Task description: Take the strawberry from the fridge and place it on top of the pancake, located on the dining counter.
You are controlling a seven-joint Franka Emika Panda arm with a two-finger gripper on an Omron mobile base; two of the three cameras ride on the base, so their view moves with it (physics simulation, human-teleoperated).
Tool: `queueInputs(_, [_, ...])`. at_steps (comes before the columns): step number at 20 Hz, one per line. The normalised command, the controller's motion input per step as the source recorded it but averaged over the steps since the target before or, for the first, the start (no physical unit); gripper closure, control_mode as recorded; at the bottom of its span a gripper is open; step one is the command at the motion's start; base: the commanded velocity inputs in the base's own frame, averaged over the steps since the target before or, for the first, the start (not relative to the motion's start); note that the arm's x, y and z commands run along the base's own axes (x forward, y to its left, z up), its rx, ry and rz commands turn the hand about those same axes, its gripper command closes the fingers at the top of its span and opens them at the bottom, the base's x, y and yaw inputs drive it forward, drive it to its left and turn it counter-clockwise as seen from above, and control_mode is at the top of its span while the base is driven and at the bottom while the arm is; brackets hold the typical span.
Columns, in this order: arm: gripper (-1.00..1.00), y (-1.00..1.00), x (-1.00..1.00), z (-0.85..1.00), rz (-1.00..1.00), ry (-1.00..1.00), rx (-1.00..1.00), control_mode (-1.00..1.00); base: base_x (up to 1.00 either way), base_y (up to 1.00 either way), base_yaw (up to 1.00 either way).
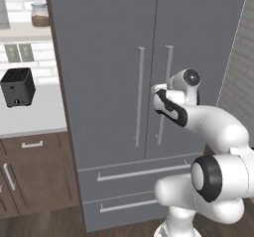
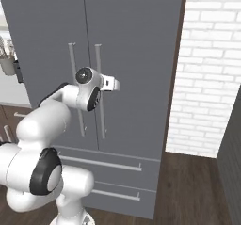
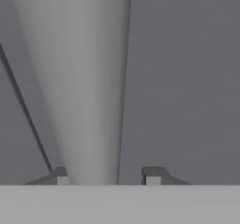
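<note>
Strawberry: presumably inside the closed fridge (image 1: 114, 72) | gripper (image 3: 107, 175) at right door handle (image 3: 86, 87), fingers (image 3: 152, 175) straddling the bar with a gap on one side, not clearly pinching | advice: clamp squarely, then pull outward along the door's arc.

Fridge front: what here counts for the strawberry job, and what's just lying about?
For the job:
- fridge, doors shut
- right door handle, between the claw fingertips

Lying about:
- black toaster
- jar on the shelf
- utensil holder
</note>
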Motion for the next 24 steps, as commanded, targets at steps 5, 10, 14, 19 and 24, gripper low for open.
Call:
queueInputs(5, [1.0, -0.33, -0.74, 0.0, -0.03, 0.05, 0.04, -1.0, 0.0, 0.0, 0.0])
queueInputs(10, [1.0, -0.78, -1.0, 0.0, -0.08, 0.08, 0.09, -1.0, 0.0, 0.0, 0.0])
queueInputs(14, [1.0, -0.97, -0.96, 0.02, -0.12, 0.12, 0.14, -1.0, 0.0, 0.0, 0.0])
queueInputs(19, [1.0, -1.0, -0.5, 0.08, -0.1, 0.19, 0.15, -1.0, 0.0, 0.0, 0.0])
queueInputs(24, [-1.0, -1.0, -0.48, 0.07, -0.09, 0.16, 0.15, -1.0, 0.0, 0.0, 0.0])
